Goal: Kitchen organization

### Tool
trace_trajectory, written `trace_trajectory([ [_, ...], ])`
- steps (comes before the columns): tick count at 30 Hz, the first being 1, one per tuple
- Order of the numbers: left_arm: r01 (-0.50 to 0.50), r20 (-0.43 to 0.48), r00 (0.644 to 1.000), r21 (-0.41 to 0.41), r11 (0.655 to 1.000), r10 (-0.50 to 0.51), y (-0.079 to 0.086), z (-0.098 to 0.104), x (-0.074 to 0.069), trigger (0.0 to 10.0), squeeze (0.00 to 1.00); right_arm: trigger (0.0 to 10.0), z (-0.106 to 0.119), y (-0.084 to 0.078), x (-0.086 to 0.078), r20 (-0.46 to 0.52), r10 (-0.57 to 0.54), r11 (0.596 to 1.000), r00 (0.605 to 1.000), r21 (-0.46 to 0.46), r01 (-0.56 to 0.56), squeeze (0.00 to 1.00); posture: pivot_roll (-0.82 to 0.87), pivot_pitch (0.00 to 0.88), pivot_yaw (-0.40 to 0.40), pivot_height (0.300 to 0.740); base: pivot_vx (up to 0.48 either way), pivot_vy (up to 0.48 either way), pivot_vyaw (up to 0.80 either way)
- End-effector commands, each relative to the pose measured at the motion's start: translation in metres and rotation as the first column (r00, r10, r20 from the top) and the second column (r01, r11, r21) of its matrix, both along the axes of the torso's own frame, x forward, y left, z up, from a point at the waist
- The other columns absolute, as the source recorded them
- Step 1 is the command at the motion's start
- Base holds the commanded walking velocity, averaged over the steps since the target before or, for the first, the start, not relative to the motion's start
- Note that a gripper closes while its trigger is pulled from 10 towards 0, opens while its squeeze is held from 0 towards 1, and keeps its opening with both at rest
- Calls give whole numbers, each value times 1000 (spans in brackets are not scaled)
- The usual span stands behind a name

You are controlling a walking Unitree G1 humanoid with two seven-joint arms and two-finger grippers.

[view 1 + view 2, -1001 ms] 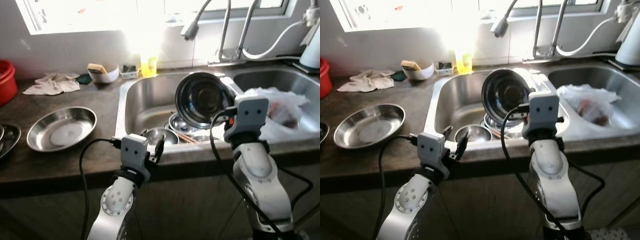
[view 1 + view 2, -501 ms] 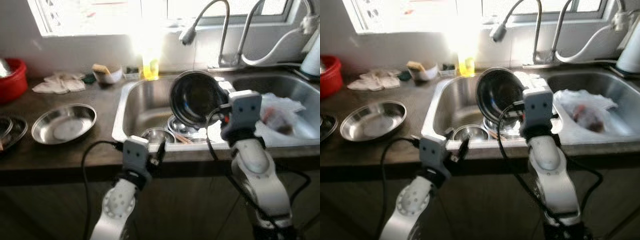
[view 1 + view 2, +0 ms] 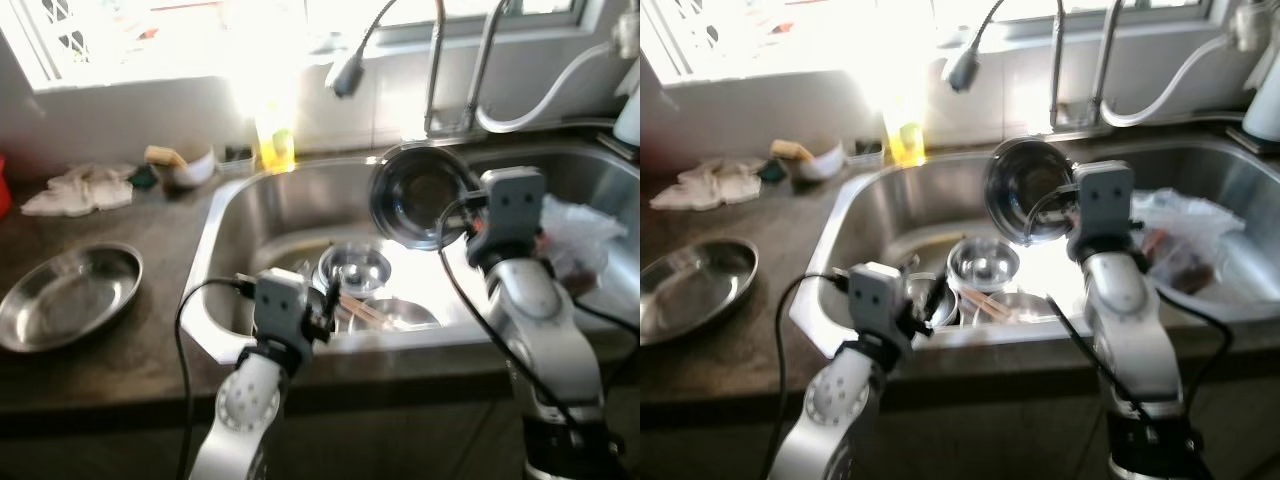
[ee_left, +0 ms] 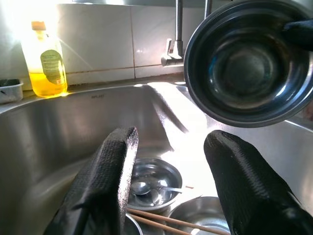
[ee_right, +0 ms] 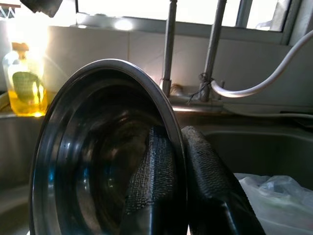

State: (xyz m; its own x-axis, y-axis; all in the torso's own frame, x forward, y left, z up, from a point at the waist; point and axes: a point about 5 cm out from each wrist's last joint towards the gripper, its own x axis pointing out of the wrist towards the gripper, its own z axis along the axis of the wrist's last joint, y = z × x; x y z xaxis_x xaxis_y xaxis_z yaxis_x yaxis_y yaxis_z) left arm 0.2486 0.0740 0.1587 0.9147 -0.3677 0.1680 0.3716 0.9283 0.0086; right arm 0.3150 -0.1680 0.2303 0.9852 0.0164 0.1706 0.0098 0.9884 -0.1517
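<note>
Window glare washes out the back wall and the area behind the yellow soap bottle (image 3: 273, 143); the head views are slightly blurred. The right pincer's (image 5: 176, 171) tips are in plain sight in the right wrist view, but the arm hides them from the head views.

Right pincer is closed on the rim of a steel bowl (image 3: 420, 195), one finger inside the rim and one outside. The bowl is held on edge, above the left sink basin (image 3: 290, 215) and near the divider, with its open side facing the robot.

Left pincer (image 4: 168, 186) hangs at the basin's front rim, fingers spread wide with nothing between them, apart from the held bowl.

On the basin floor: a small steel bowl (image 4: 154, 182) with a spoon (image 4: 142, 187) inside, chopsticks (image 4: 171, 220) lying across, and another bowl (image 4: 200, 220) partly cut off.

A plastic bag (image 3: 575, 230) sits in the right basin. On the bench (image 3: 150, 330) to the left, well apart from the sink, lies a shallow steel dish (image 3: 65, 297). Cloths (image 3: 75, 188) lie near the wall.
</note>
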Motion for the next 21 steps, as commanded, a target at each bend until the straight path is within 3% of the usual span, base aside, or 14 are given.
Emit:
trace_trajectory([
  [1, -33, -3, 999, 7, 999, 33, 7, 0, -1, 10000, 0, 10000, 10, 11, 8, 19, 30, 999, 999, -30, -29, 0, 32, 58, -4, 740, 0, 0, 0],
  [8, -34, -14, 999, 6, 999, 35, 7, -1, -6, 10000, 0, 10000, 10, -1, 40, -102, 5, 1000, 995, -29, -8, 0, 48, 92, -15, 740, 0, 0, 0],
  [12, -36, -17, 999, 6, 999, 36, 7, -1, -8, 10000, 0, 10000, 11, -5, 49, -130, -13, 1000, 991, -9, 12, 0, 51, 99, -15, 740, 0, 0, 0],
  [14, -34, -26, 999, 9, 999, 34, 7, -1, -11, 10000, 0, 10000, 9, -12, 64, -195, -58, 998, 979, -2, 58, 0, 56, 119, -17, 740, 0, 0, 0],
  [21, -32, -44, 999, 12, 999, 32, 7, -2, -18, 10000, 0, 10000, -10, -28, 79, -349, -117, 991, 930, 20, 132, 0, 72, 154, -24, 740, 0, 0, 0],
])
